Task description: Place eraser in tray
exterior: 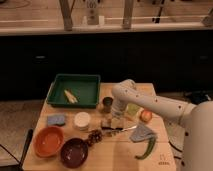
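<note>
Gripper (116, 116) low over the table (150, 92), in front of the cup (107, 104). Cannot tell whether it grips anything or is released. Eraser (111, 123) lies on the table directly under the gripper, well apart from the tray (75, 77).

Risks, as judged from here:
- The eraser is a small block. An off-centre grip could let it twist out or slip on the lift.
- The cup stands just behind the gripper, on the way to the tray. A low carry could knock it over.
- A dark cluster (94, 136) lies near the eraser and could get nudged.
- Releasing over the sloping rim could send the eraser back onto the table.

Containers:
- The tray holds one yellow piece (70, 96) and nothing else.
- Orange bowl (49, 141) looks empty.
- Maroon bowl (74, 152) looks empty.
- The cup's contents are not visible.
</note>
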`<state>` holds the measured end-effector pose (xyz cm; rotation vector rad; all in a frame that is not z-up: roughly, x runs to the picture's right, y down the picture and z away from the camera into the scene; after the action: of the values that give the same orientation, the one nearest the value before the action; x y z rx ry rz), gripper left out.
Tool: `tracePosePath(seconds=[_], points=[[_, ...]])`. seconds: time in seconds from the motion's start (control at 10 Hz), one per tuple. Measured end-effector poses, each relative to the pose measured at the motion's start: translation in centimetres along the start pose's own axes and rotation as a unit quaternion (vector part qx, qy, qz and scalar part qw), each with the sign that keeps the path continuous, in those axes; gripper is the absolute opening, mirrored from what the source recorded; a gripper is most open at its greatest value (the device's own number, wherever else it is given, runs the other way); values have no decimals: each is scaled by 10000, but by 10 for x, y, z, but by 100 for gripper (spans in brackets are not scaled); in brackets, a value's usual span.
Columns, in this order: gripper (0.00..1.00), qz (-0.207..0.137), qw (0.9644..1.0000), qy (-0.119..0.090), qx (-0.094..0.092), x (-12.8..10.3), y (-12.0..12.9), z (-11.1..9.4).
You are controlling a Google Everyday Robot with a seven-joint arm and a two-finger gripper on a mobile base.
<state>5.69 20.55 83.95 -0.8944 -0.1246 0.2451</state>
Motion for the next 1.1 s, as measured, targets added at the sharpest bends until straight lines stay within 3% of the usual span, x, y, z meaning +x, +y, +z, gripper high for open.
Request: tracePosePath(seconds=[0.1, 0.4, 1.1], points=[[2, -12, 10000, -67, -9, 1, 0, -1], [0, -129, 9998, -131, 117, -4, 3, -15], [0, -325, 9958, -46, 855, -19, 9, -96]])
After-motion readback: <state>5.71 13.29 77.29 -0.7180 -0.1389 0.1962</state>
